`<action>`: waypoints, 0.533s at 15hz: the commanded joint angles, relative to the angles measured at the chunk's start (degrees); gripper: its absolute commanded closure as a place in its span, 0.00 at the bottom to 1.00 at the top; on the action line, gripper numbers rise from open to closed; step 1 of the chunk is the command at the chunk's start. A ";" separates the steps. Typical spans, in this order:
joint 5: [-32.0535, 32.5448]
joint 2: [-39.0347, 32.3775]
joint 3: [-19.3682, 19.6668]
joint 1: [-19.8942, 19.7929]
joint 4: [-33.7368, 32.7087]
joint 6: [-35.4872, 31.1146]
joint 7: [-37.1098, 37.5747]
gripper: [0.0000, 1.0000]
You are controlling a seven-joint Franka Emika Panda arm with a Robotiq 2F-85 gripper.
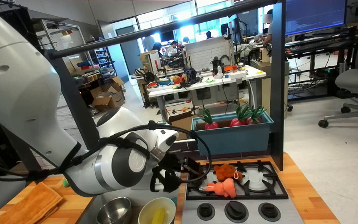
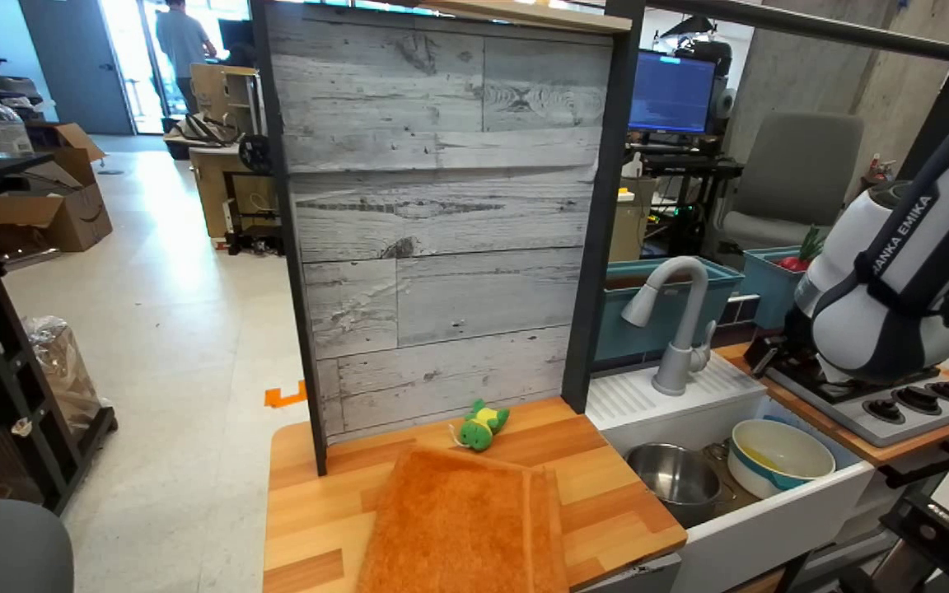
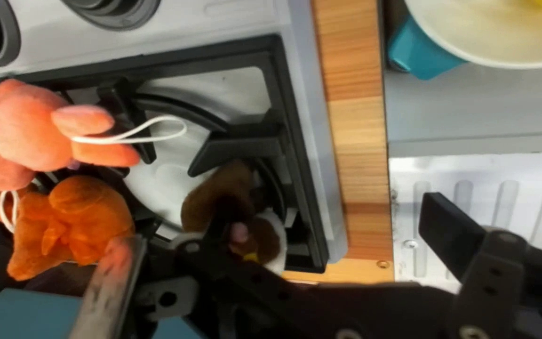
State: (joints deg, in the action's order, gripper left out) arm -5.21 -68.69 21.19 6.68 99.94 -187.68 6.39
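Observation:
My gripper is spread wide, its jaws apart on either side of a strip of wooden counter and holding nothing that I can see. One finger is by a brown-and-white plush toy on the stove burner, partly covering it; whether they touch I cannot tell. The opposite fingertip hangs over the white ribbed drainboard. Also on the stove grate lie a coral bunny-like plush and a dark orange plush, side by side.
In both exterior views a white pot with something yellow inside and a metal bowl sit in the sink, below a grey faucet. A blue planter stands behind the stove. A green plush lies by an orange towel.

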 commanded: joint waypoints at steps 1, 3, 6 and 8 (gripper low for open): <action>-0.29 2.54 0.76 -1.03 2.04 -0.55 -1.18 0.00; 0.00 4.75 0.62 -2.11 4.70 -2.51 -1.68 0.00; -0.72 6.18 1.06 -2.78 7.09 -5.97 -1.88 0.00; -1.39 6.09 1.08 -3.20 7.04 -6.24 -1.83 0.00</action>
State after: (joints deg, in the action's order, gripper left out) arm -5.17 -64.36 22.45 3.82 104.78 -192.49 5.85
